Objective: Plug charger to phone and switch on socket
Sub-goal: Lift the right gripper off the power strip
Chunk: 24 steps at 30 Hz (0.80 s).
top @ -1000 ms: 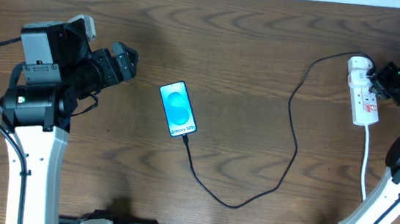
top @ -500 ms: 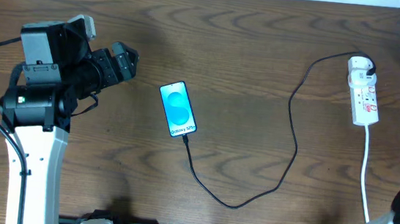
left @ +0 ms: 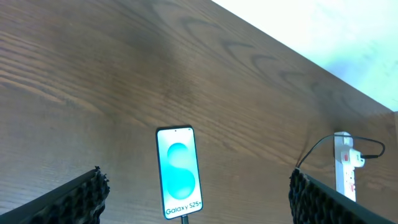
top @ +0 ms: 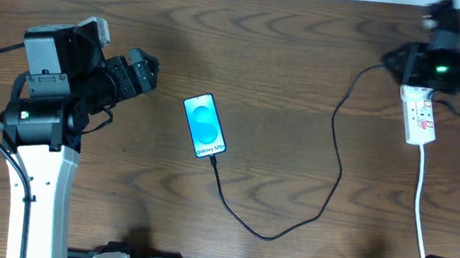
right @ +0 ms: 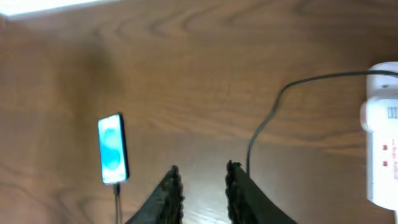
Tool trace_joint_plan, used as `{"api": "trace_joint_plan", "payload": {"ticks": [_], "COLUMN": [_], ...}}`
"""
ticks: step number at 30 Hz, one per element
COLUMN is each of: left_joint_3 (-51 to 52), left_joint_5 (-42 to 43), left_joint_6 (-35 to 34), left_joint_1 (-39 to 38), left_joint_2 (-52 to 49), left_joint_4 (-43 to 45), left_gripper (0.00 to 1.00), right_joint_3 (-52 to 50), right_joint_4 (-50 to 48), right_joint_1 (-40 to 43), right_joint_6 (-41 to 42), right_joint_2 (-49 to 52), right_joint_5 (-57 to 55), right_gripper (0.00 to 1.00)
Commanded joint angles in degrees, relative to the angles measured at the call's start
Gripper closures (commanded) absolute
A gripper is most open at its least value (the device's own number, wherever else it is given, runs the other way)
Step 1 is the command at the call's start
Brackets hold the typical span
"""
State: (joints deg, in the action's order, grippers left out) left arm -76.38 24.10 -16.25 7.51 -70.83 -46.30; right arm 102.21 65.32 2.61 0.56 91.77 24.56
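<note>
The phone lies mid-table with its cyan screen lit; it also shows in the left wrist view and the right wrist view. The black charger cable is plugged into the phone's near end, loops toward the front and runs up to the white socket strip at the right. Its adapter end is hidden under my right arm in the overhead view. My right gripper hovers above the strip's far end, its fingers slightly apart and empty. My left gripper is wide open and empty, left of the phone.
The socket's thick white cord runs toward the front edge at the right. The socket also shows at the right edge of the right wrist view and in the left wrist view. A pale wall borders the table's far edge.
My right arm left the socket's right side, swung out of view, and now sits over the socket's far end. The left arm, phone and cable have not moved.
</note>
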Motion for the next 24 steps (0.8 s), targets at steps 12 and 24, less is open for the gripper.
{"api": "trace_joint_plan", "payload": {"ticks": [12,24], "left_joint_3": [-0.7,-0.7], "left_joint_5": [0.5,0.5], "left_joint_6": [0.6,0.6], "left_joint_1": [0.2,0.2], "left_joint_2": [0.0,0.0], "left_joint_4": [-0.2,-0.2], "left_gripper": [0.05,0.06], "right_joint_3": [0.1,0.1], "right_joint_4": [3.4,3.4], "right_joint_1": [-9.3,-9.3], "right_joint_6": [-1.5,-1.5], "right_joint_2": [-0.2,-0.2], "right_joint_5": [-11.6,-11.6], "right_gripper": [0.01,0.01]}}
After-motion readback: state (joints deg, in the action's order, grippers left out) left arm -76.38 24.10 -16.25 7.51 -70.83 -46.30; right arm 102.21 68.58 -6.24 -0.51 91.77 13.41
